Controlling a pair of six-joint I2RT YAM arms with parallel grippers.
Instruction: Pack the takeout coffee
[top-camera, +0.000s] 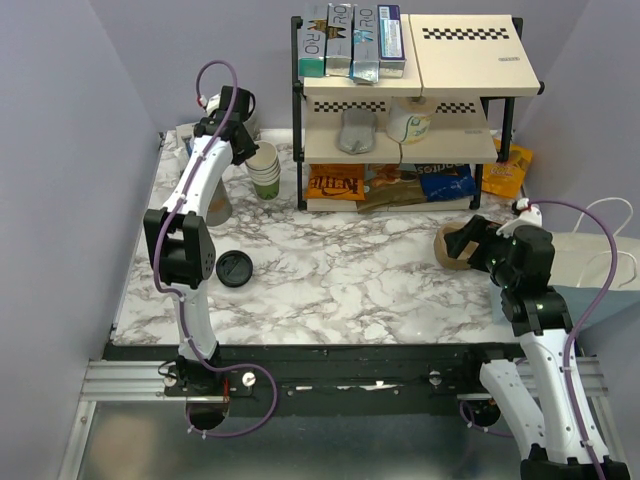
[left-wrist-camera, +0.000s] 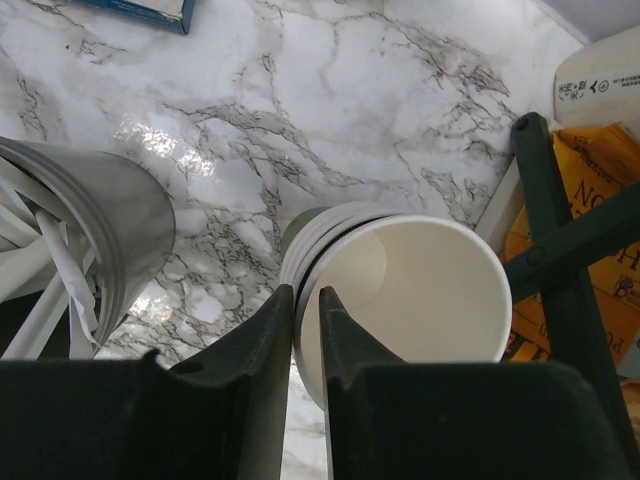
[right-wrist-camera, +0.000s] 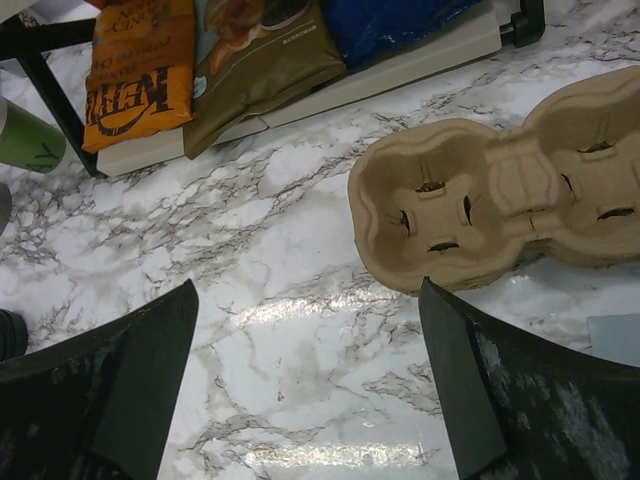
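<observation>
On the marble table (top-camera: 380, 280) the right gripper (right-wrist-camera: 307, 290) hangs with jaws wide apart near the cardboard cup carrier (right-wrist-camera: 500, 200). The left gripper (left-wrist-camera: 305, 300) has its jaws almost together, pinching the rim of the top cup (left-wrist-camera: 430, 290) of the cup stack (top-camera: 265, 170). The takeout coffee with its lid on I cannot find in any view; a loose black lid (top-camera: 234, 268) lies alone.

We see: table (top-camera: 380, 280) white, grey marble veins; cup stack (top-camera: 264, 168) cream, green sides; loose lid (top-camera: 234, 268) black; carrier (right-wrist-camera: 500, 200) brown; shelf (top-camera: 470, 70) cream, black frame, black-white checker strips; right gripper (right-wrist-camera: 308, 290) black.
</observation>
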